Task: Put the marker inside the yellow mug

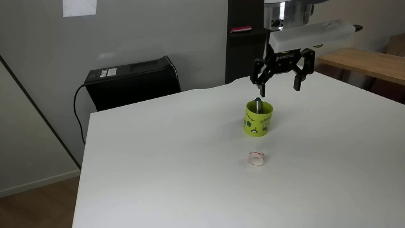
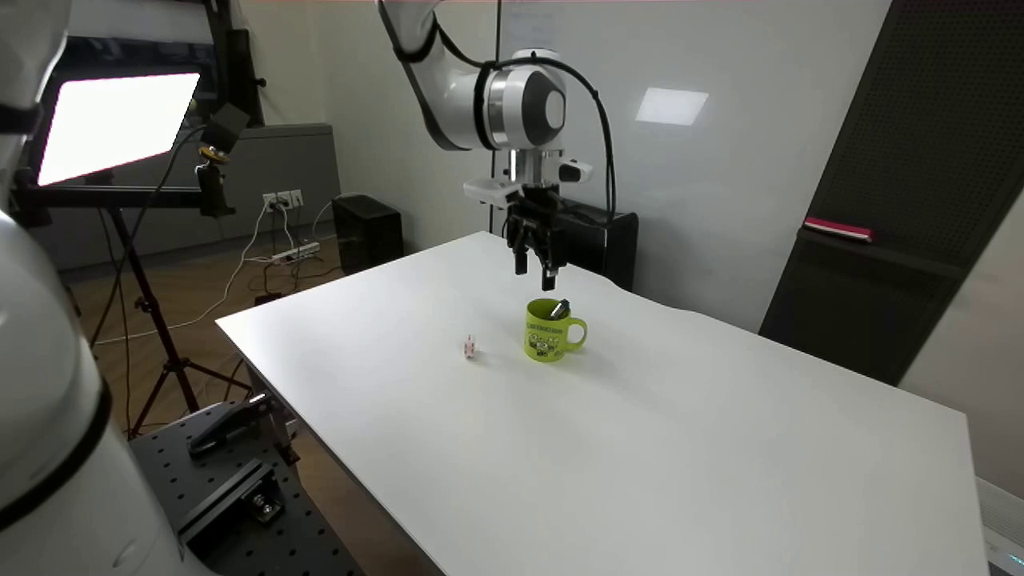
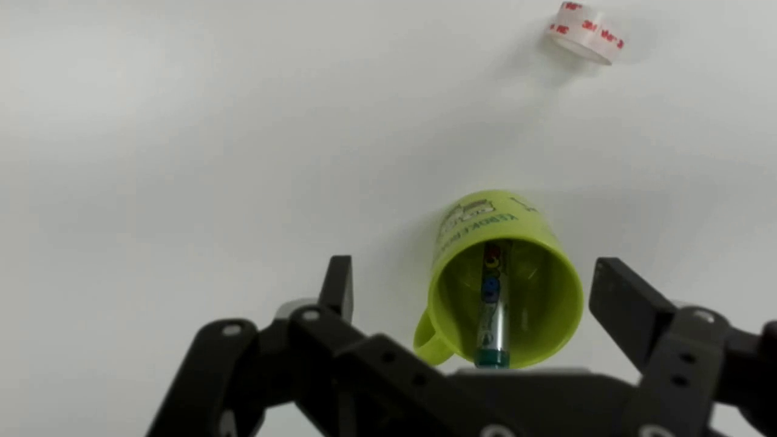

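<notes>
Gripper [image 1: 279, 92] at upper right in an exterior view, spread wide, yellow mug [image 1: 260, 127] standing upright below, right of centre, marker [image 1: 258, 106] leaning inside, green end up, tape roll [image 1: 256, 160] lower down, on the white table [image 1: 164, 171].

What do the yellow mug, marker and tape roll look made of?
Yellow mug: glossy, perhaps glazed ceramic or plastic; faint highlights show inside.
Marker: plastic or metal, unclear; shiny, silvery barrel.
Tape roll: probably plastic film, smooth-looking; whitish, red-printed band.
</notes>
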